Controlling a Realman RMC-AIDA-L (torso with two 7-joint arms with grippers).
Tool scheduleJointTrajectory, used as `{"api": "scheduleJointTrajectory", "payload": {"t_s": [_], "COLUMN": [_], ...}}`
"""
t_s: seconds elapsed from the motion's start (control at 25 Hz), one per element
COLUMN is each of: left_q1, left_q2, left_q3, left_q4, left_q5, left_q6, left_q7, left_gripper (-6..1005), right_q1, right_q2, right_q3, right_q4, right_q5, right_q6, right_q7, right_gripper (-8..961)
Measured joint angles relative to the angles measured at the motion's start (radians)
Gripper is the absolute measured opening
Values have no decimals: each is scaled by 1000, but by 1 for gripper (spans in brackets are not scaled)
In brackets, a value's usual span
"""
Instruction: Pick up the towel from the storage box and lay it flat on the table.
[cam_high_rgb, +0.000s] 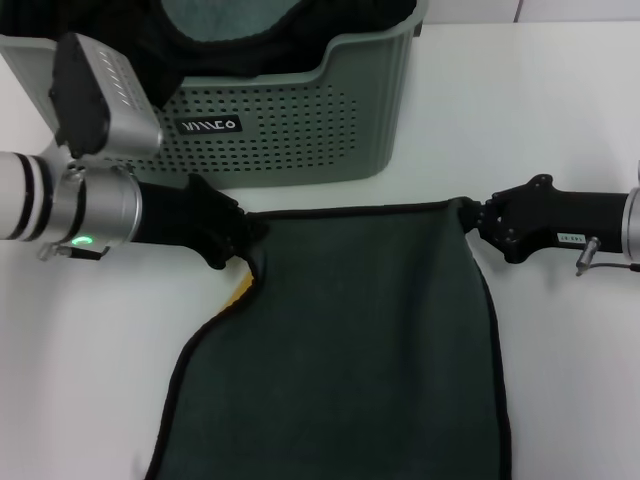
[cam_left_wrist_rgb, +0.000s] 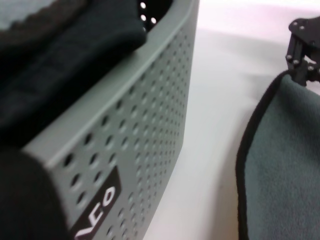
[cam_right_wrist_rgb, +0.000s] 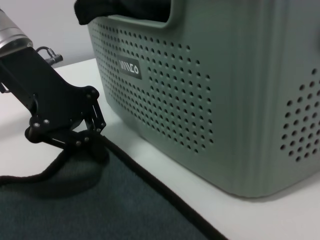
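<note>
The towel (cam_high_rgb: 350, 340) lies spread on the white table (cam_high_rgb: 560, 100), dark grey-green face up, with a sliver of its yellow underside (cam_high_rgb: 240, 292) showing at the left edge. Its far edge runs in front of the sage-green storage box (cam_high_rgb: 300, 130). My left gripper (cam_high_rgb: 247, 238) is shut on the towel's far left corner, low over the table. My right gripper (cam_high_rgb: 472, 215) is shut on the far right corner. The right wrist view shows the left gripper (cam_right_wrist_rgb: 95, 135) pinching the black-edged corner beside the storage box (cam_right_wrist_rgb: 210, 100). In the left wrist view the right gripper (cam_left_wrist_rgb: 300, 72) meets the towel (cam_left_wrist_rgb: 285, 165).
A black cloth (cam_high_rgb: 250, 40) and a paler teal cloth (cam_high_rgb: 220, 15) sit inside the storage box, the black one hanging over its rim. The towel's near end runs off the bottom of the head view. Bare table lies on both sides.
</note>
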Motion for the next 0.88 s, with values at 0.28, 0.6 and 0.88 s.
{"api": "scheduleJointTrajectory", "payload": {"t_s": [0.28, 0.6, 0.88], "left_q1": [16, 70, 132], "left_q2": [-9, -9, -9], "left_q3": [3, -23, -24], "left_q4": [22, 49, 65], "left_q5": [-21, -93, -152], "left_q6": [-51, -58, -57], "left_q7": [-1, -2, 1], "left_gripper": [112, 288, 517], "right_q1": [6, -2, -49], "right_q2": [0, -3, -12], "right_q3": [-15, -9, 9], "right_q4": [-6, -22, -83], "right_q5": [0, 6, -5], "right_q6": [-6, 14, 78], "right_q7": [19, 43, 92], "right_gripper": [127, 294, 513]}}
